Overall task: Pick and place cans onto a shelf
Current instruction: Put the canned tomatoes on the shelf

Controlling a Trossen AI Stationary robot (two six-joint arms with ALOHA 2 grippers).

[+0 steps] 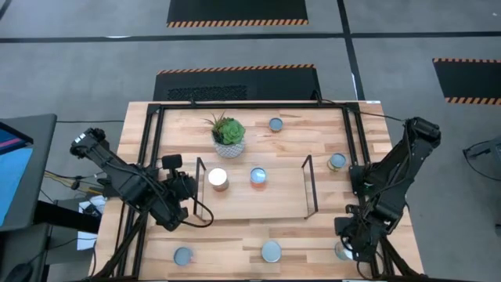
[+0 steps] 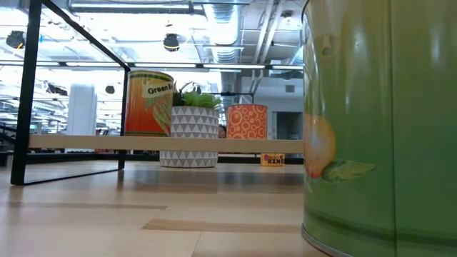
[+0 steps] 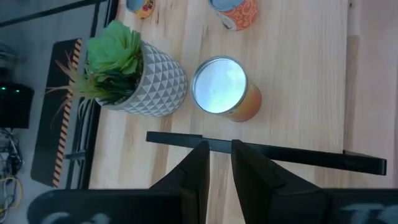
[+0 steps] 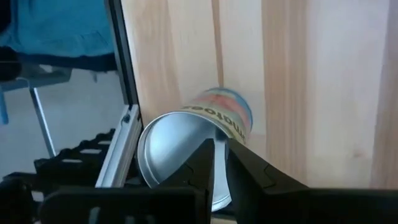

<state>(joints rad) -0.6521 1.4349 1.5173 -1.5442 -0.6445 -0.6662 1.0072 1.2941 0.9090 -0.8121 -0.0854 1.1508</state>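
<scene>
The light-wood shelf point(image 1: 258, 205) stands mid-table with two cans on it: a white-topped orange-sided can point(image 1: 218, 178) and an orange-patterned can point(image 1: 258, 176). My left gripper point(image 1: 193, 188) is at the shelf's left end, just outside the wire upright point(image 3: 280, 154), narrowly open and empty. The white-topped can point(image 3: 221, 87) stands beyond it. My right gripper point(image 1: 350, 249) is at the near right corner, narrowly open and empty above a silver-topped can point(image 4: 193, 155). Several more cans stand on the table point(image 1: 275, 124), point(image 1: 337, 161), point(image 1: 182, 255). My right gripper holds nothing between its two fingers. Both fingers are close together above the can. The fingers come from above, pointing down. I cannot tell whether the can is off the table.
A green succulent in a white pot point(image 1: 228, 135) stands behind the shelf's left part. A green can point(image 1: 271, 251) stands at the near edge and fills the right of the low view point(image 2: 378, 128). The black table frame point(image 4: 121, 74) runs close beside the can below my right gripper.
</scene>
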